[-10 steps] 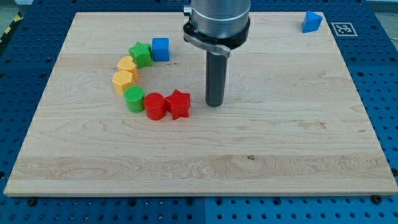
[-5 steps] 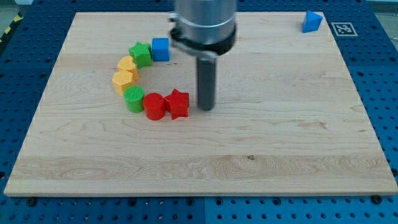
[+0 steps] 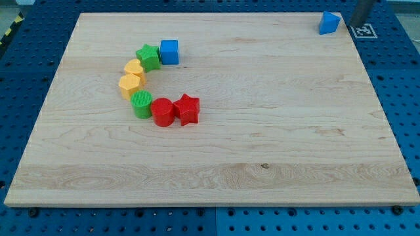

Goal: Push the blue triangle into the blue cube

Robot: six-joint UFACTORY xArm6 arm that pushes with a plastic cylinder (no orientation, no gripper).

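The blue triangle [image 3: 329, 23] sits at the board's top right corner. The blue cube [image 3: 169, 52] sits far off at the upper left, at the top end of a curved row of blocks. My tip [image 3: 359, 22] shows at the view's top right edge, just right of the blue triangle and apart from it. Only the rod's lowest part is in view.
The curved row runs down from the blue cube: a green block [image 3: 148, 57], two yellow blocks [image 3: 134, 68] [image 3: 130, 84], a green cylinder [image 3: 141, 103], a red cylinder [image 3: 163, 111] and a red star [image 3: 188, 109]. The wooden board [image 3: 262, 164] lies on a blue pegboard.
The rod has left the middle of the board, beside the red star, and now stands at the top right by the blue triangle. No block has moved.
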